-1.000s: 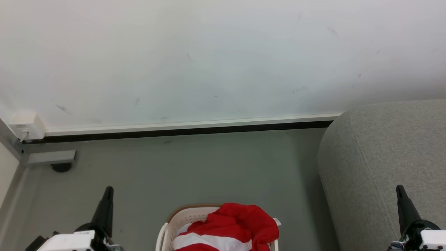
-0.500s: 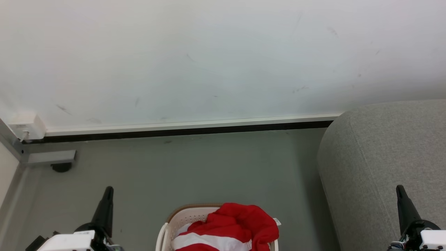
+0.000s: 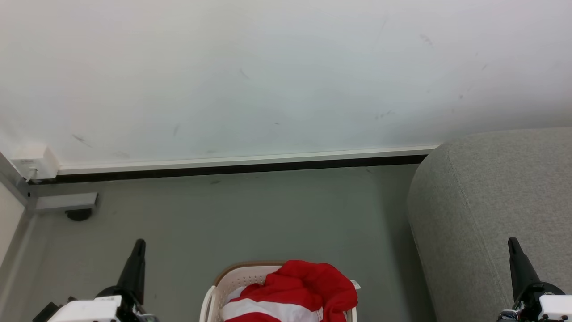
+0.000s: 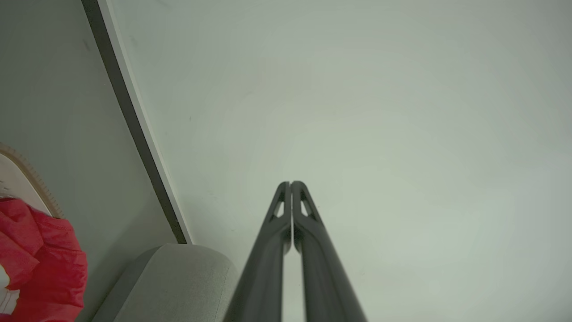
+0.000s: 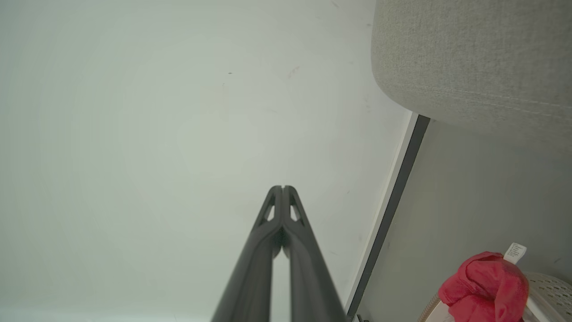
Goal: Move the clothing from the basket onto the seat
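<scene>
The red clothing point(image 3: 304, 288) with a white stripe is heaped in the cream basket point(image 3: 232, 279) at the bottom middle of the head view, spilling over its right rim. The grey seat point(image 3: 491, 201) rises at the right, its rounded arm beside the basket. My left gripper point(image 3: 139, 243) stands shut at the lower left, apart from the basket, holding nothing. My right gripper point(image 3: 512, 241) is shut at the lower right, in front of the seat. The left wrist view shows the left gripper point(image 4: 291, 183) shut, the clothing point(image 4: 40, 264) and the seat point(image 4: 178, 281). The right wrist view shows the right gripper point(image 5: 283, 188) shut, the clothing point(image 5: 485, 284), the basket point(image 5: 552, 290) and the seat point(image 5: 473, 58).
A white wall point(image 3: 268, 76) with a dark skirting strip point(image 3: 232, 169) stands behind the grey floor point(image 3: 250, 214). A small white box point(image 3: 33, 162) and a grey bracket point(image 3: 67, 202) sit in the far left corner.
</scene>
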You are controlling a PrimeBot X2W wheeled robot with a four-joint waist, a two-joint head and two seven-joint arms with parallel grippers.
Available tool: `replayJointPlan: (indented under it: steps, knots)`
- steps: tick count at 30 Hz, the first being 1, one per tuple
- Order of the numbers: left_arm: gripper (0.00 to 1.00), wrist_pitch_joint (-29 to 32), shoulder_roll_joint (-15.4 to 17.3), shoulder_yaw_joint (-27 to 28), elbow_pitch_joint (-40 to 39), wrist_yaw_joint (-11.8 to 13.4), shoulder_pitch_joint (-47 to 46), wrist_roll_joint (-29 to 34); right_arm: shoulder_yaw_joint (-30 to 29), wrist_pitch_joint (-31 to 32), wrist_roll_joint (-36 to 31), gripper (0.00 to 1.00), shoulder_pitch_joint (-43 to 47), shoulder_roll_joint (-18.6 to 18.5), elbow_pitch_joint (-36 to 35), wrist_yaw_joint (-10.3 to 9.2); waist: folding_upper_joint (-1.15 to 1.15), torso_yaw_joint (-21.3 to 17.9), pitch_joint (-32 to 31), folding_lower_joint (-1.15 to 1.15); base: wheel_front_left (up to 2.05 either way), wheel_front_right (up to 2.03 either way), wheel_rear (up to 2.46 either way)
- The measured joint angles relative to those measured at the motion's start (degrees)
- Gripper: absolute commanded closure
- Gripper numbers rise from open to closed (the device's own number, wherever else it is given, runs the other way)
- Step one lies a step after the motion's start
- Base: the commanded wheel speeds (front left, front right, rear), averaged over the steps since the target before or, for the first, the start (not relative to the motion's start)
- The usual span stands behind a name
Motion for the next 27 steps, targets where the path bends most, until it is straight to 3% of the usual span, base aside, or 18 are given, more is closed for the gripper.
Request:
replayJointPlan:
  steps: [14, 15, 27]
  knots:
    - [1.00, 0.0, 0.0, 0.0, 0.1, 0.0, 0.0, 0.0, 0.0, 0.0, 0.0, 1.00, 0.1, 0.0, 0.1, 0.00, 0.00, 0.0, 0.0, 0.00, 0.00, 0.00, 0.00]
    - [0.00, 0.0, -0.1, 0.0, 0.5, 0.0, 0.3, 0.0, 0.1, 0.0, 0.0, 0.00, 0.3, 0.1, 0.5, 0.00, 0.00, 0.0, 0.0, 0.00, 0.00, 0.00, 0.00]
    - [0.00, -2.6, -0.6, -1.8, 2.1, 0.0, 2.0, 2.2, 1.1, -2.6, -4.0, 0.00, 2.0, 0.7, 1.4, 0.00, 0.00, 0.1, 0.1, 0.00, 0.00, 0.00, 0.00]
